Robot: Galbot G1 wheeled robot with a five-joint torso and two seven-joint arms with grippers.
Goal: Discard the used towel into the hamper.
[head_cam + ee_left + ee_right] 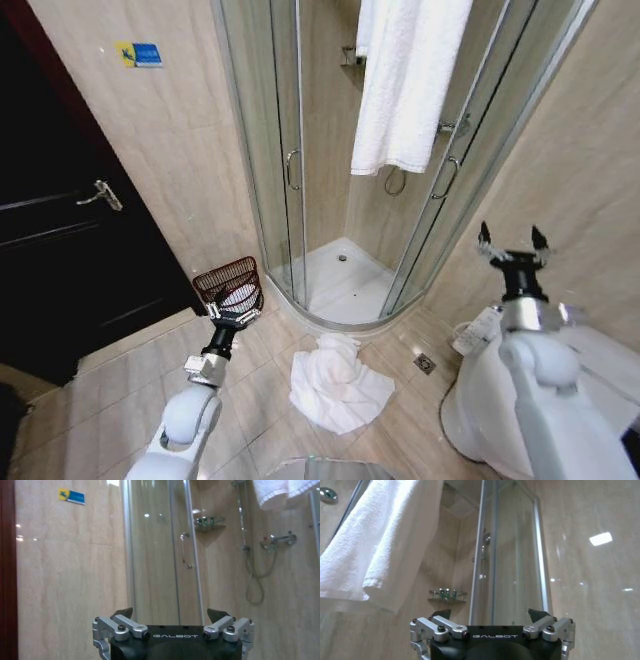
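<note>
Towel (338, 385) crumpled on the floor tiles just in front of the shower stall (345, 290), touching its curved base. Hamper (230, 283) on the floor left of the stall, against the wall, between stall and dark door (60, 260); something white shows inside it, can't tell what. Towel and hamper near each other but apart.

Left pincer (235, 312) sits low, in front of the hamper, overlapping its lower edge in the head view; contact unclear. Left wrist view: fingers (122, 613) spread wide, nothing held, pointing at the wall and stall door. "GALBOT" in white on the black pincer body (175, 636).

Right pincer (512, 243) raised to the right of the stall, beside the wall, above the white toilet (480, 390). Jaws wide open, empty. Right wrist view shows the same "GALBOT" marking (495, 636) and open fingertips (440, 614).

Second white towel (405, 80) hangs over the stall's top, clear of the floor. Blue-and-yellow sticker (139, 54) on the wall left of the stall; text not readable. Paper label (478, 330) on the toilet side, print too small to read. Floor drain (425, 364) right of the floor towel.
</note>
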